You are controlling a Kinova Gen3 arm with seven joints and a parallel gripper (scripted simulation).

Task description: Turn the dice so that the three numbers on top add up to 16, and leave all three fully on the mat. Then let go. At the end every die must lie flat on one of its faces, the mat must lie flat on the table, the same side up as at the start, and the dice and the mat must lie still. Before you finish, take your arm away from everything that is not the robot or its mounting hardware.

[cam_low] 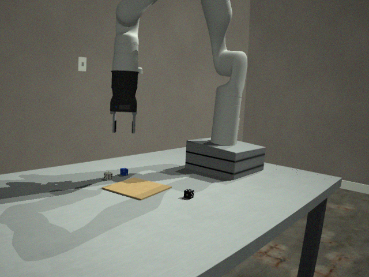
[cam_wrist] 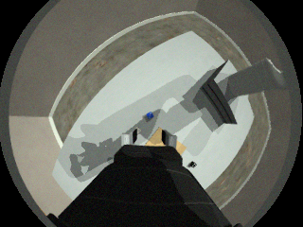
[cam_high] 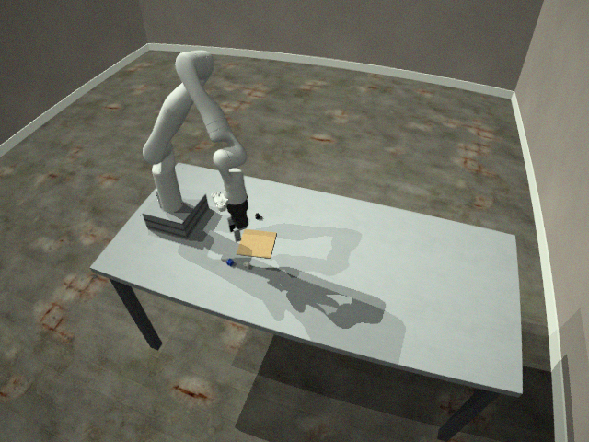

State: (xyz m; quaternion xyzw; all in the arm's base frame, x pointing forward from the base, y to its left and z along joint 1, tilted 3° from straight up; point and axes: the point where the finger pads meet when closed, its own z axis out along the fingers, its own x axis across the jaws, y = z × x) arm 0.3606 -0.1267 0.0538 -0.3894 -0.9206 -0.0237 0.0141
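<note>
While the arm (cam_high: 171,112) (cam_low: 229,64) (cam_wrist: 253,81) is arching over the table (cam_high: 442,290) (cam_low: 214,221) (cam_wrist: 156,63), its upper bend is running out of the exterior view. The gripper's dark body is covering part of the mat (cam_high: 257,244) (cam_low: 136,188) (cam_wrist: 155,138) in the wrist view, and I'm losing much of the pale die (cam_high: 247,264) (cam_low: 108,175) (cam_wrist: 137,130) behind a finger there. The pips are showing too small for me to read the top numbers surely. I'm counting three dice, one mat and one gripper (cam_high: 235,232) (cam_low: 124,131) (cam_wrist: 149,134), whose two fingers are standing wide apart, holding nothing, above the table. All three dice are lying off the mat: the blue die (cam_high: 230,261) (cam_low: 124,172) (cam_wrist: 150,115) and pale die are sitting near one side, the black die (cam_high: 258,215) (cam_low: 188,193) (cam_wrist: 192,165) near the opposite side.
</note>
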